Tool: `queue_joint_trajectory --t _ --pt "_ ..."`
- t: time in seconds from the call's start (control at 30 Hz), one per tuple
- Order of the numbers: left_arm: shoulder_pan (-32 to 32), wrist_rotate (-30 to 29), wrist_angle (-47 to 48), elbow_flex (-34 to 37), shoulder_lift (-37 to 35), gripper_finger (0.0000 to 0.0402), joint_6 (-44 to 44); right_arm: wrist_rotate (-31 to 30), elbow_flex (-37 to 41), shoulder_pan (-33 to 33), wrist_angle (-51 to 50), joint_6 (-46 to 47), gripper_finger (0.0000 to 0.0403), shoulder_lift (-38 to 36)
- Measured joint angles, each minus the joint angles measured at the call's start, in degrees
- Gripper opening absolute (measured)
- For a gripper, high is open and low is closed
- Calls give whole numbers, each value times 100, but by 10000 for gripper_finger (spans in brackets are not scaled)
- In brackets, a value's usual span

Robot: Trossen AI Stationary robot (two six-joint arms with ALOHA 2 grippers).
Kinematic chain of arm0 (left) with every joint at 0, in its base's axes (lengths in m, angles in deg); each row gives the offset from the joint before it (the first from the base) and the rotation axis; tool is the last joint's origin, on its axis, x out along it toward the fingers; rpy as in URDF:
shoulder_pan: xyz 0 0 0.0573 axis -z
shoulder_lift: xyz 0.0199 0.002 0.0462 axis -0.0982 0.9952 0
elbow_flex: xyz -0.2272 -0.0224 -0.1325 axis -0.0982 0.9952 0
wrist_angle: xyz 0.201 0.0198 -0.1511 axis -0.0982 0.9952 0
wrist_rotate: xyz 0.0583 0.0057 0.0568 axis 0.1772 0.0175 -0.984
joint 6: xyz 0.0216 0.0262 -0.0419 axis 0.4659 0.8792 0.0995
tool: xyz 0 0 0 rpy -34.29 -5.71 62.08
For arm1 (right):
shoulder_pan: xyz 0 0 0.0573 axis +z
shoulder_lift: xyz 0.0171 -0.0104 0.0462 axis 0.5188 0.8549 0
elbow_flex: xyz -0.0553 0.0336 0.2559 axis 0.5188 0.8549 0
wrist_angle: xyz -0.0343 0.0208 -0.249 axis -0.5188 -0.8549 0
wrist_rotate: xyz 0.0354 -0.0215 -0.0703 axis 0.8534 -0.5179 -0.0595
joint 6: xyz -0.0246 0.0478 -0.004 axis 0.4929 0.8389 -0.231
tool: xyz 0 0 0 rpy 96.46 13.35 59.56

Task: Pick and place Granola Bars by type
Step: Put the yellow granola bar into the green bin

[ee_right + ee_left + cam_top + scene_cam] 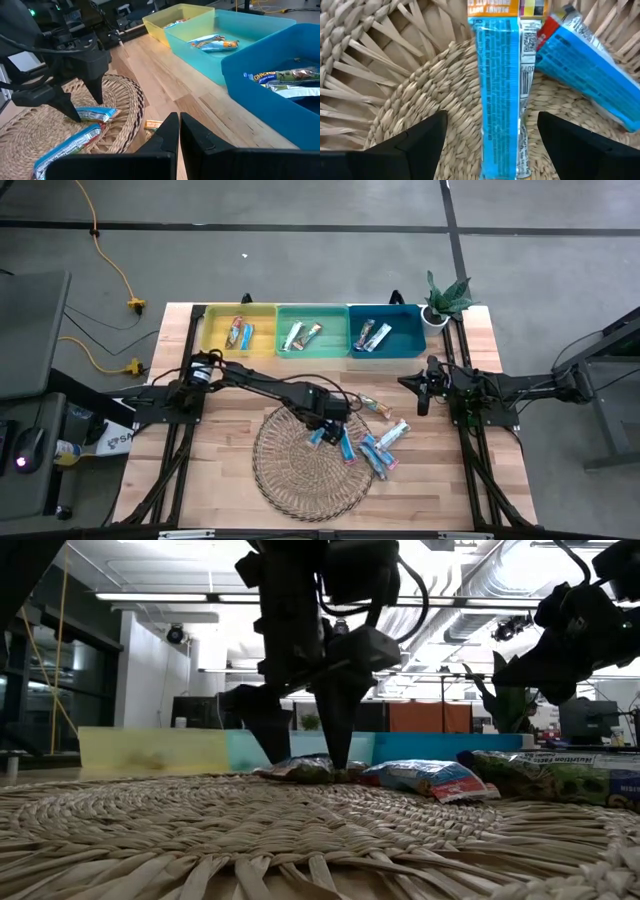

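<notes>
The wooden table (230,430) fills the middle of the room. On its near half lies a round wicker mat (300,465). Along the far edge, at twelve o'clock from the mat, stand three trays side by side: a yellow tray (215,330), a teal tray (310,315) and a blue tray (405,315). Each holds a couple of wrapped bars already. A small potted plant (445,300) sits at the table's far right corner, about one o'clock from the mat.

The left arm reaches out over the mat. The left gripper (333,420) hangs low at the mat's twelve o'clock side, its jaws spread wide and straddling a blue-wrapped granola bar (500,100) without clamping it; the bar lies flat on the weave between the two fingers (410,145). A second blue bar (590,75) lies tilted just beside it.

More loose bars (380,450) are scattered at the mat's three o'clock edge and on the bare wood next to it.

The right gripper (425,385) waits at the table's right side, near the blue tray, jaws clenched on nothing.
</notes>
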Motion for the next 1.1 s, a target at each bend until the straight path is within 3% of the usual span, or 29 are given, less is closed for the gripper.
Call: queue_joint_trajectory --t 0.87,1.1 --pt "0 140 -205 -3 47 307 -34 0 -2 -2 -1 0 0 1" --pt "-2 115 -158 1 49 266 -36 0 -2 -2 -1 -2 0 1"
